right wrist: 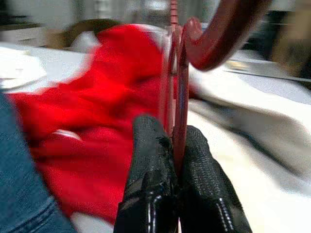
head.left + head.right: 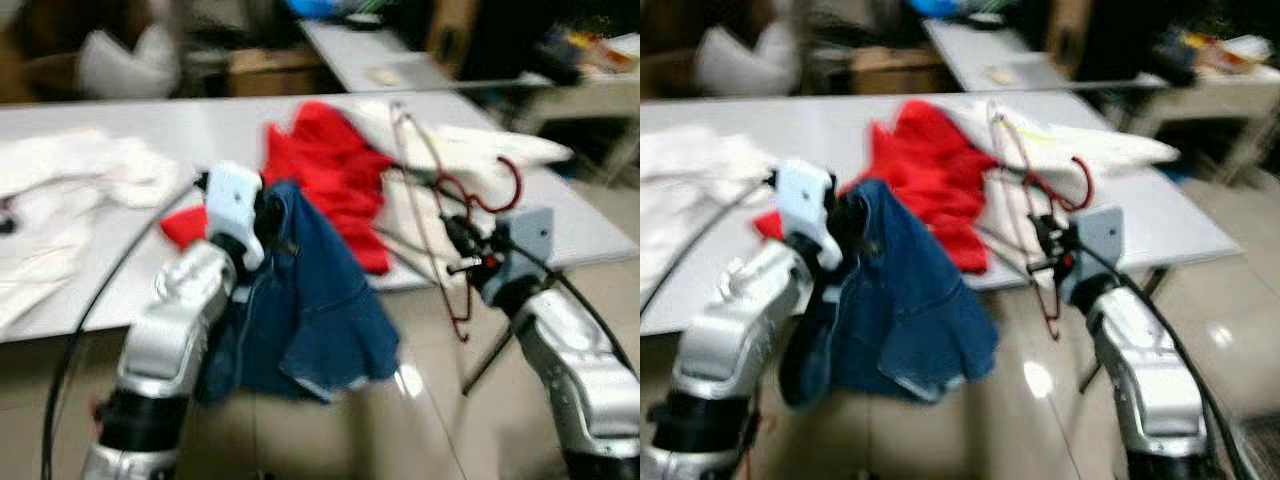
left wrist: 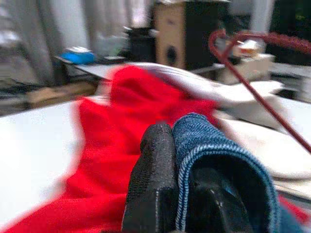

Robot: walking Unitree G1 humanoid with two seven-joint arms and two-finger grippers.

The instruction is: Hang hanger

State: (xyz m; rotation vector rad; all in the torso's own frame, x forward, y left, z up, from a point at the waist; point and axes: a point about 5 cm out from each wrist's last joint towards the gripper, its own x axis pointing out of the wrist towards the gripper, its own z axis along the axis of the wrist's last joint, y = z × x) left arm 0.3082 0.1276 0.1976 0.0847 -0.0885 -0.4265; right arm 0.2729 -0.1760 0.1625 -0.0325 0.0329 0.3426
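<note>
While the right gripper [image 1: 176, 160] pinches the dark red hanger [image 2: 452, 235] above the desk's [image 2: 140, 135] front edge and the left gripper [image 3: 180, 194] clamps the blue denim garment [image 2: 315, 300] beside the red cloth [image 2: 335, 175], hanging seems not yet done.

A cluttered workroom is serving as the setting, with long white tables [image 2: 150, 140] standing on a glossy tiled floor [image 2: 420, 420]. Clothes are lying across them, while boxes [image 2: 270, 70] are sitting behind.
</note>
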